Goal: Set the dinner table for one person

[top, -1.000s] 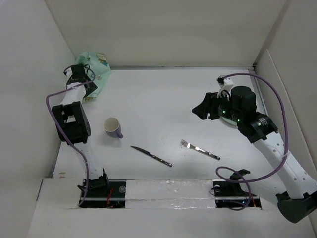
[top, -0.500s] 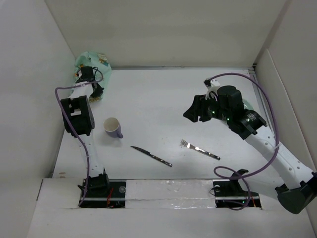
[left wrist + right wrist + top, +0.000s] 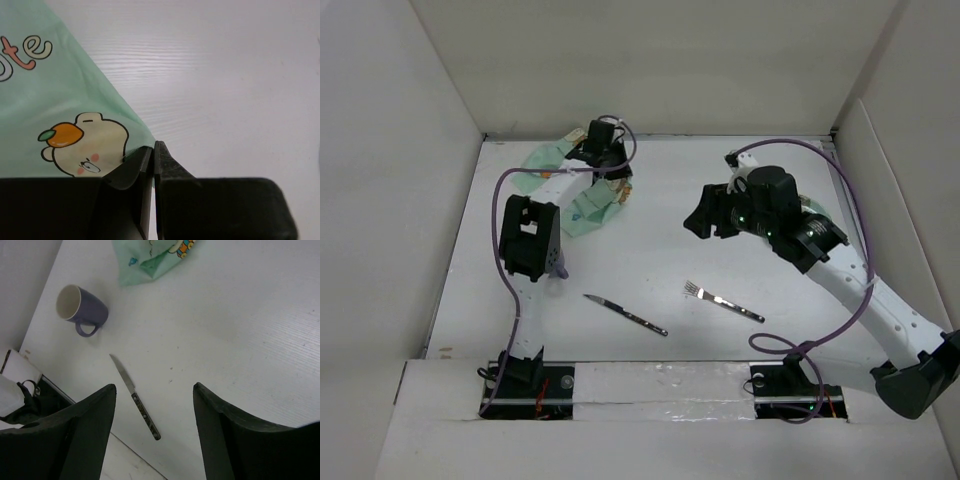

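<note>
Where the overhead camera looks down, the white desk [image 3: 660, 190] fills the walled enclosure and carries everything. The left arm reaches to the far side, and its left tool [image 3: 608, 160] sits over a mint-green placemat [image 3: 585, 210] that lies rumpled near the back edge, partly raised off the surface. A purple mug [image 3: 558, 265] peeks out from behind that arm's elbow. Nearer the bases lie a knife [image 3: 625, 313] and, to its right and well apart from it, a fork [image 3: 723, 300]. The right tool [image 3: 705, 222] hangs above the middle of the desk, holding nothing.

Seen from the left wrist, the left tool [image 3: 152, 155] has its fingers pressed together on the placemat's [image 3: 60, 100] edge, pinching the cloth between them. Printed on the mat is a cream cartoon animal with rosy cheeks beside an orange fruit with a green leaf. Rounded letters in differing colours with dark outlines end in "te"; the rest of the word is cut off at the frame edge. Bare desk [image 3: 225, 75] lies to the right.

From the right wrist, the right tool [image 3: 153, 390] has its fingers spread wide with only desk [image 3: 240, 315] between them. Below it are the mug [image 3: 80, 307], standing upright, the knife [image 3: 135, 397], and a printed corner of the placemat [image 3: 150, 260], whose print is too small to read.
</note>
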You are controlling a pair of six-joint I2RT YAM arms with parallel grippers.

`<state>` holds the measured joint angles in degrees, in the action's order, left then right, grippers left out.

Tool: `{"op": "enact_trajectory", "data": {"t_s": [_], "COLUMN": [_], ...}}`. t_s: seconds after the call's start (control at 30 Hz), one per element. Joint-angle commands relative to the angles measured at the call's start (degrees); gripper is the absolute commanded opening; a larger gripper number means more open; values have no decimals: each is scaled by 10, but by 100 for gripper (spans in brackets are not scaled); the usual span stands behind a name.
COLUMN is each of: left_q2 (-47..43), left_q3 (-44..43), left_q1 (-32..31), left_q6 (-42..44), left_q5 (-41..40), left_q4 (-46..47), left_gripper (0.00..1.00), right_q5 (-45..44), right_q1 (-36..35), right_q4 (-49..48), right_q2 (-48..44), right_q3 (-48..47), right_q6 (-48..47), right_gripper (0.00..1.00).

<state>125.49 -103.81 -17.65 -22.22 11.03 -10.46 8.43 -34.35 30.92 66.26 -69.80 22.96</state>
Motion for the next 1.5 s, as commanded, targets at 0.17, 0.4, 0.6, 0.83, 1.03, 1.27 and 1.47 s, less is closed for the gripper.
{"op": "enact_trajectory", "data": {"t_s": [0.17, 0.4, 0.6, 0.83, 1.03, 1.27, 1.47], "left_q2": [-2, -34, -203, -221, -160, -118, -107], "left_q3": [-114, -153, 167, 245, 205, 204, 208], "left_q1": [-93, -135, -108, -82, -82, -82, -82], "left_q6": [82, 72, -107, -146, -158, -178, -188], "left_q5": [25, -31, -128, -175, -169, -213, -212], "left_q4": [-38, -85, 51, 76, 82, 41, 35], "left_gripper": [23, 56, 13, 9, 18, 19, 22], "right_q5": [-34, -20, -9, 8, 1, -25, -29], "right_q1": [39, 56, 56, 56, 46, 33, 33], "right_q4": [-30, -47, -47, -53, -42, -22, -16], "right_q2": [2, -8, -16, -28, -39, -67, -73], "right_q3": [-13, 8, 32, 56, 66, 78, 86], "right_q6": [20, 34, 37, 41, 45, 52, 54], "right_gripper": [67, 3, 0, 0, 0, 0, 0]}}
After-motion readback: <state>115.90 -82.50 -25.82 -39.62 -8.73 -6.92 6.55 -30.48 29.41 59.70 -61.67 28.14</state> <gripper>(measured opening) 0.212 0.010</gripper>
